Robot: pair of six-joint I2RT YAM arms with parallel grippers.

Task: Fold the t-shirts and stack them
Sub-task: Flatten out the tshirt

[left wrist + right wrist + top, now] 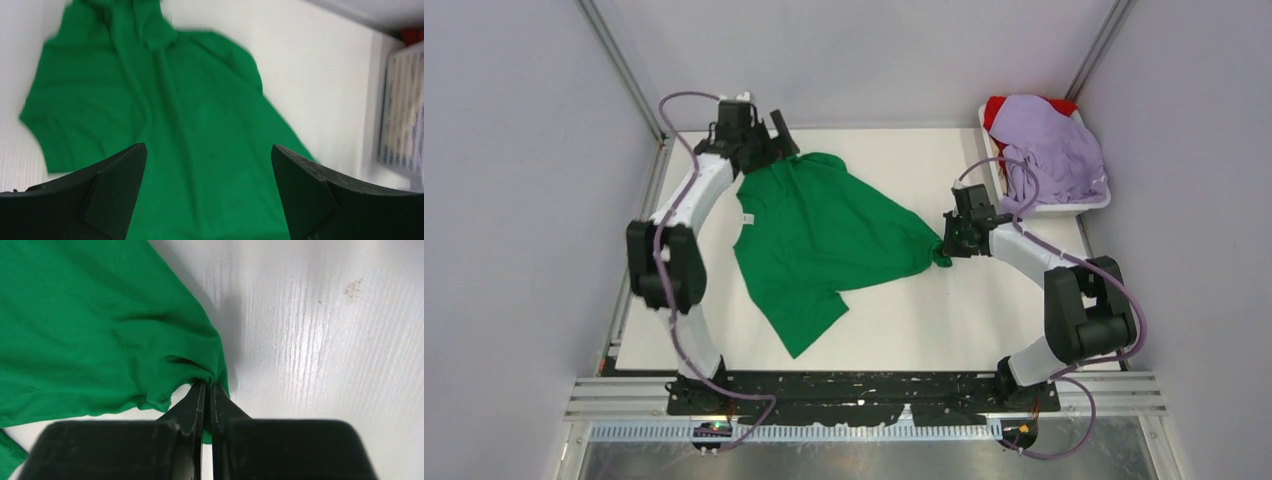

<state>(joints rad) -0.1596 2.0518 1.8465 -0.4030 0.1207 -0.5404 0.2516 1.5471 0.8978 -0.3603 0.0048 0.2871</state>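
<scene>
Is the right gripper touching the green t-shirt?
Touching. The right wrist view shows the right gripper pinched shut on a bunched corner of the green t-shirt.

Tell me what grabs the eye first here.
A bright green cloth t-shirt sprawls across the middle of the white table, its right corner pinched in the shut jaws of the right gripper. The left gripper hangs over its far-left end, jaws wide open. A pale lavender t-shirt is heaped over a red one in the white tray, far right.

Robot lab cell: plain grey walls (514, 150), aluminium frame posts (624, 70), white table (944, 320).
</scene>
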